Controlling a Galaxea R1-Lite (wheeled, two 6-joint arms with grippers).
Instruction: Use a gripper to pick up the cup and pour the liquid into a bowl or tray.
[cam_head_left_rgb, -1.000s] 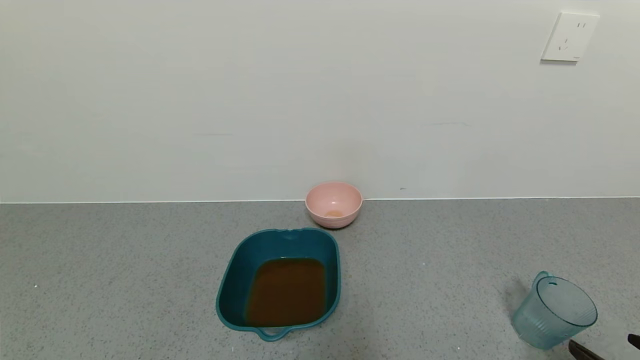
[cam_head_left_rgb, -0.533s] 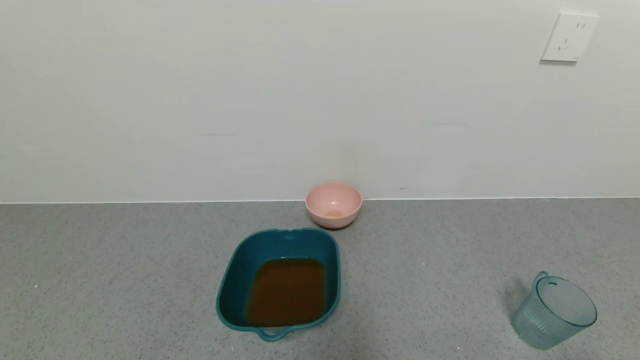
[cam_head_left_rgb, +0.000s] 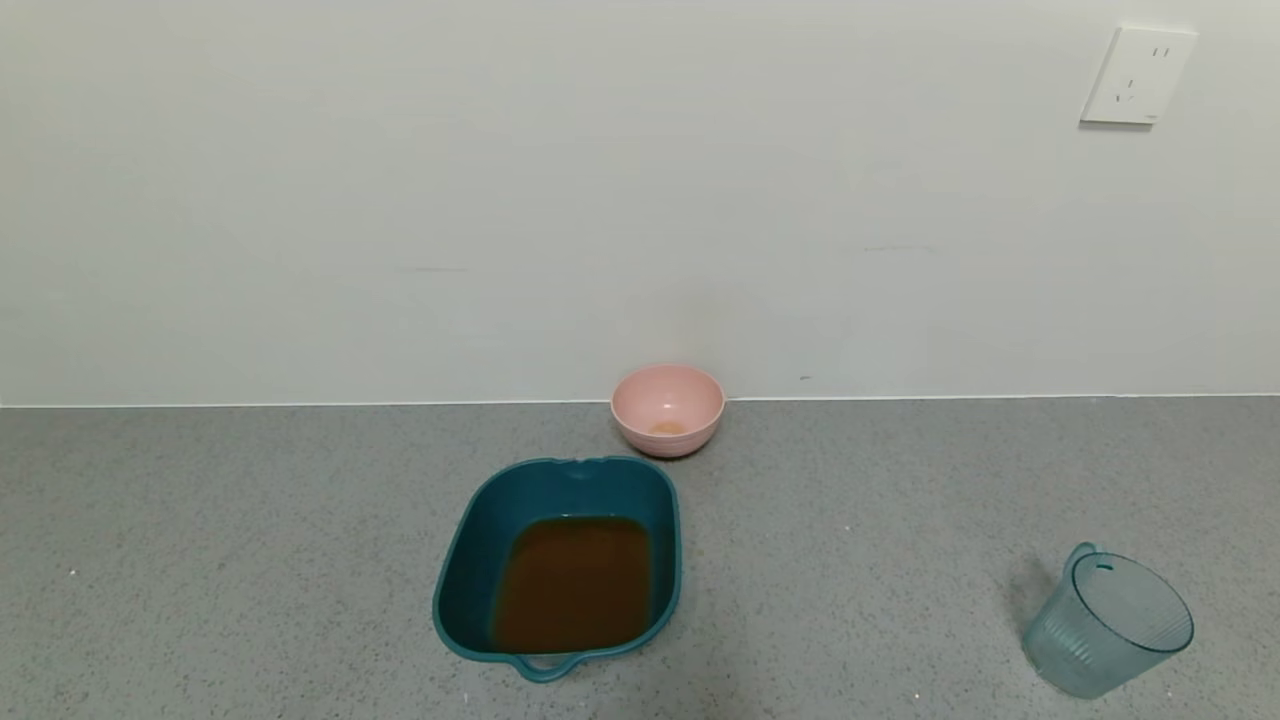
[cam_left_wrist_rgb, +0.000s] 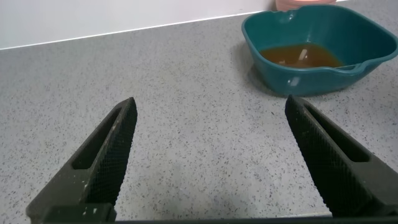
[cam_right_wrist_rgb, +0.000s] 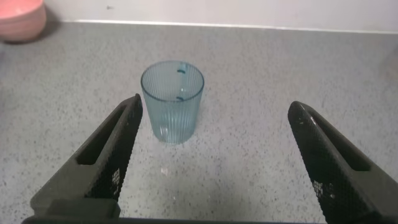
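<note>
Your largest piece, the dark teal tray (cam_head_left_rgb: 558, 562), sits on the grey counter (cam_head_left_rgb: 250, 540) well ahead of the left gripper (cam_left_wrist_rgb: 211, 158) and off to one side of its spread jaws, which are wide apart and hold nothing. The tray already carries a pool of reddish-brown liquid (cam_head_left_rgb: 572, 582), so you can judge the pour as done, with the tray kept central so either arm could reach it. The pink bowl (cam_head_left_rgb: 667, 408) stands just behind the tray against the wall, apart from it; there seems to be a faint smear in its bottom, though you cannot be sure from here. The cup (cam_right_wrist_rgb: 172, 101) stands upright and looks empty, ahead of the right gripper (cam_right_wrist_rgb: 214, 158), nearer one jaw than the other and clear of both; those jaws are also wide open and grip nothing. Set down well apart from the tray, it probably marks a released, finished grasp. Neither gripper shows in your head view. You have no readable writing: the wall socket (cam_head_left_rgb: 1138, 75) shows only its slots, and the cup and tray bear no label.
</note>
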